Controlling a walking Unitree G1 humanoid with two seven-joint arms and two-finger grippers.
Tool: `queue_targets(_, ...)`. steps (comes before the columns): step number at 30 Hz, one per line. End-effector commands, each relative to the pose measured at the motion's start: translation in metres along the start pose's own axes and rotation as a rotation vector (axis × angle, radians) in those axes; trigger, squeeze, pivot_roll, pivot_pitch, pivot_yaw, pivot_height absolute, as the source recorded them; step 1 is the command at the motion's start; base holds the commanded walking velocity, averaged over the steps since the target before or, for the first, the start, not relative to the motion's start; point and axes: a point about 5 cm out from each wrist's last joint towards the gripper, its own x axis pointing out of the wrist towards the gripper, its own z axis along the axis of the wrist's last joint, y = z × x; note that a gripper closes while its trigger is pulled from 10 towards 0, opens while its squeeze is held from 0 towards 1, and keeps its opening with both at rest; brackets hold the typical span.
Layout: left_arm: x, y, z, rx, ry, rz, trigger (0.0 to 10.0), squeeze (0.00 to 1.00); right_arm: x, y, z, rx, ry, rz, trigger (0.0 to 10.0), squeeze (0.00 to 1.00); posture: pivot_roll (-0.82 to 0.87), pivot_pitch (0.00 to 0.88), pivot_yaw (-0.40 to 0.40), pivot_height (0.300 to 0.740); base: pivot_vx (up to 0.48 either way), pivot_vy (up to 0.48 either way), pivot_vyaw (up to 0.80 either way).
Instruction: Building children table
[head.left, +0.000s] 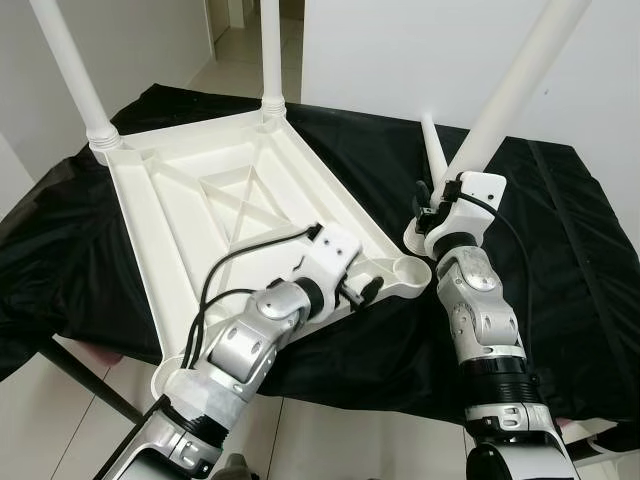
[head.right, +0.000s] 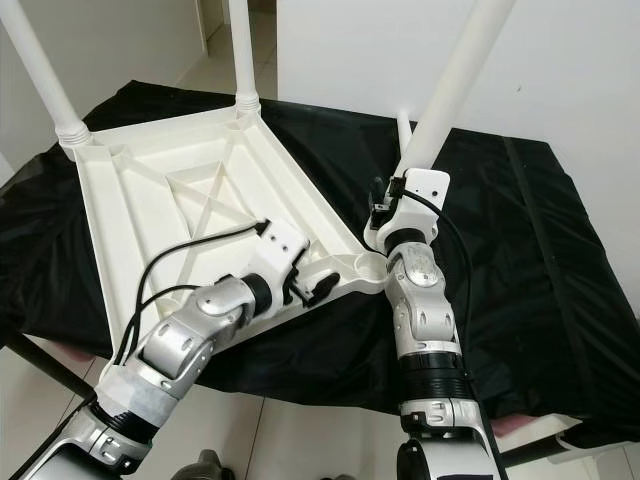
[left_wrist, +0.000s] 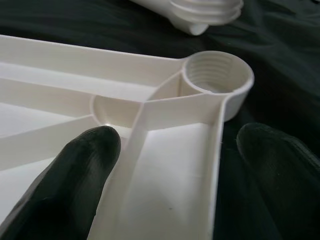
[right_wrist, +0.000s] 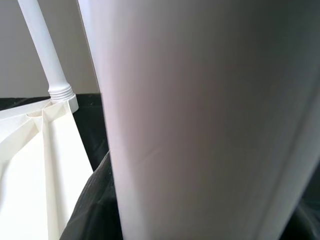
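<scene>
A white plastic tabletop (head.left: 200, 190) lies upside down on a black cloth. Two white legs (head.left: 75, 70) (head.left: 270, 50) stand screwed into its far corners. My right gripper (head.left: 438, 203) is shut on a third leg (head.left: 510, 90), which is tilted. The threaded end (left_wrist: 200, 12) of this leg hovers just beside the empty near-right corner socket (left_wrist: 216, 72). My left gripper (left_wrist: 180, 137) is open and straddles the tabletop's rim just short of that socket. One of its fingers (left_wrist: 80, 170) is inside the rim and the other is outside.
A fourth white leg (head.left: 432, 145) lies loose on the black cloth (head.left: 580, 250) behind the right arm. The cloth's front edge drops to a tiled floor (head.left: 80, 420). A white wall stands behind, with a doorway at the far left.
</scene>
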Motion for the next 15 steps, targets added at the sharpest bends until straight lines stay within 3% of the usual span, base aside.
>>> queue_targets(1, 0.001, -0.003, -0.004, 0.017, 0.01, -0.027, 10.0, 0.0, 0.002, 0.001, 0.008, -0.001, -0.041, -0.001, 10.0, 0.0, 0.1, 0.033, -0.025, 0.74, 0.0, 0.0, 0.0)
queue_targets(6, 0.003, -0.004, -0.005, 0.023, -0.003, -0.037, 10.0, 0.0, 0.005, 0.003, 0.007, 0.0, -0.033, 0.005, 10.0, 0.0, 0.11, 0.021, -0.047, 0.74, 0.0, 0.0, 0.0)
queue_targets(15, 0.013, -0.001, -0.019, 0.038, 0.068, -0.011, 10.0, 0.0, 0.009, 0.006, 0.009, -0.006, -0.037, 0.022, 10.0, 0.0, 0.11, 0.003, -0.052, 0.74, 0.0, 0.0, 0.0)
